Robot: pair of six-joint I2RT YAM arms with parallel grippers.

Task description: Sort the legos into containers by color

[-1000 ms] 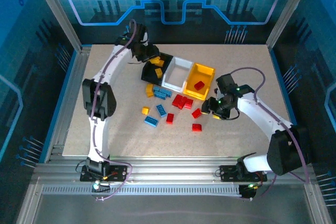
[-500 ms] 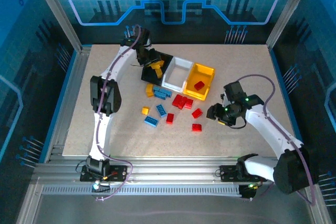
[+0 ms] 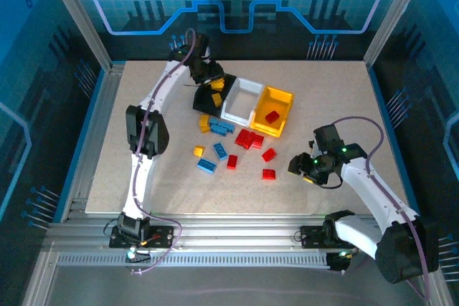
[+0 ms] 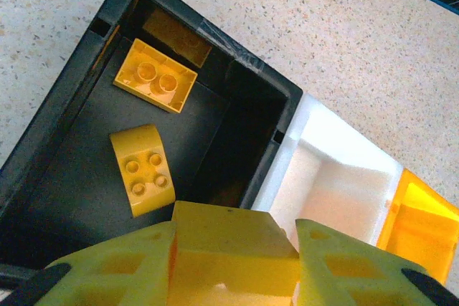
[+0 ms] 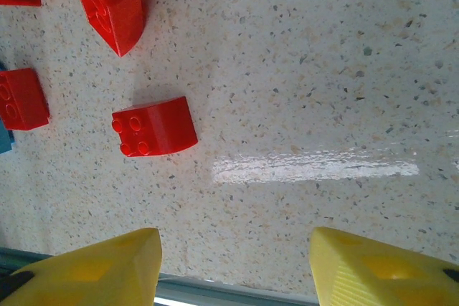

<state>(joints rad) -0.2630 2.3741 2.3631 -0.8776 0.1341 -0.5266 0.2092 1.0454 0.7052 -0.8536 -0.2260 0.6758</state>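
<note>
Now the left gripper (image 4: 233, 277) hangs over the black bin (image 4: 79, 198), fingers clamped on a yellow brick (image 4: 226, 238); two yellow bricks (image 4: 154, 75) lie inside the bin. Right gripper (image 5: 233, 263) hovers over the table (image 5: 323, 69), fingers spread and empty, a red brick (image 5: 154, 127) just beside. Other legos (image 3: 237, 145) sit loose mid-table.

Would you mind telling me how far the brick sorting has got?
Done: two yellow bricks lie in the black bin and one red brick in the yellow bin. In hand: the left jaws grip a third yellow brick over the black bin. Left: red bricks, blue bricks and yellow pieces lie loose on the table; the right jaws are open.
</note>
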